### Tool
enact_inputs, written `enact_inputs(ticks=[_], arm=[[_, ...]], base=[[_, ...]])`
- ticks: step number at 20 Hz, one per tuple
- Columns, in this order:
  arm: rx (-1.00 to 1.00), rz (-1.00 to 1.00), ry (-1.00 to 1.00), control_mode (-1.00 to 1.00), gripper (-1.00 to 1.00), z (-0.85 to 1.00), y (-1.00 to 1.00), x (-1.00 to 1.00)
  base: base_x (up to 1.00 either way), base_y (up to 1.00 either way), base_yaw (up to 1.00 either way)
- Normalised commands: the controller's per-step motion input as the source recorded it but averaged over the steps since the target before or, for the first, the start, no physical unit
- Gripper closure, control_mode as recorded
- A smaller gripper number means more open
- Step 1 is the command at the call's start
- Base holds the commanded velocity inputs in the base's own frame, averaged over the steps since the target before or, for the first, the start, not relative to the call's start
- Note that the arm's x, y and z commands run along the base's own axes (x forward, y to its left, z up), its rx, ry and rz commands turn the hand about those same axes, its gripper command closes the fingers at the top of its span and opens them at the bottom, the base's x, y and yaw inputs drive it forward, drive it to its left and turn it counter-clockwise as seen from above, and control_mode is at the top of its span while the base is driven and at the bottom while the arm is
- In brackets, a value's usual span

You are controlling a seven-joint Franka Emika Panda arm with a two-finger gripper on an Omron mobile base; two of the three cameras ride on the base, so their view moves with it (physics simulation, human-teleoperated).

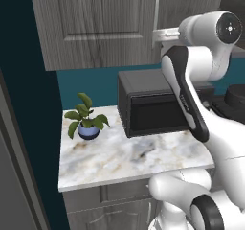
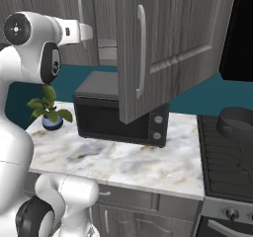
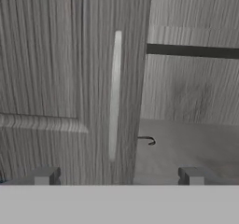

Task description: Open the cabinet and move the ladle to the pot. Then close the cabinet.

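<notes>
The cabinet's right door (image 2: 178, 43) stands swung wide open, while its left door (image 3: 56, 78) is shut, with a long silver handle (image 3: 114, 94). My gripper (image 3: 117, 176) is open with nothing between its fingertips, and it faces the left door's handle edge and the open interior (image 3: 186, 143). It hangs in front of the cabinet (image 2: 91, 32), high above the counter. A thin dark hook (image 3: 148, 140), perhaps the ladle's handle end, lies on the cabinet floor. The rest of it is hidden behind the left door. The dark grey pot (image 2: 237, 122) sits on the stove at the right.
A black microwave (image 2: 118, 112) stands on the marble counter (image 2: 123, 162) under the cabinet. A small potted plant (image 1: 86, 121) is at the counter's left end. The stove (image 2: 227, 157) adjoins the counter's right. A shelf (image 3: 191, 51) crosses the cabinet interior.
</notes>
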Motion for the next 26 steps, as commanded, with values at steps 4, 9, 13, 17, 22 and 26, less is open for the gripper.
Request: enact_inputs(ticks=[4,9,13,17,22,26], arm=[[0.0,0.0,0.0,-1.0,-1.0,0.0,0.17,0.17],[0.0,0.0,0.0,-1.0,-1.0,0.0,0.17,0.34],[0.0,0.0,0.01,-1.0,-1.0,0.0,0.03,0.44],[0.0,0.0,0.0,-1.0,-1.0,0.0,0.0,0.38],[0.0,0.0,0.0,-1.0,-1.0,-0.06,0.0,0.39],[0.0,0.0,0.0,-1.0,-1.0,-0.16,0.0,0.35]], base=[[0.0,0.0,0.0],[0.0,0.0,0.0],[0.0,0.0,0.0],[0.0,0.0,0.0],[0.0,0.0,0.0],[0.0,0.0,0.0]])
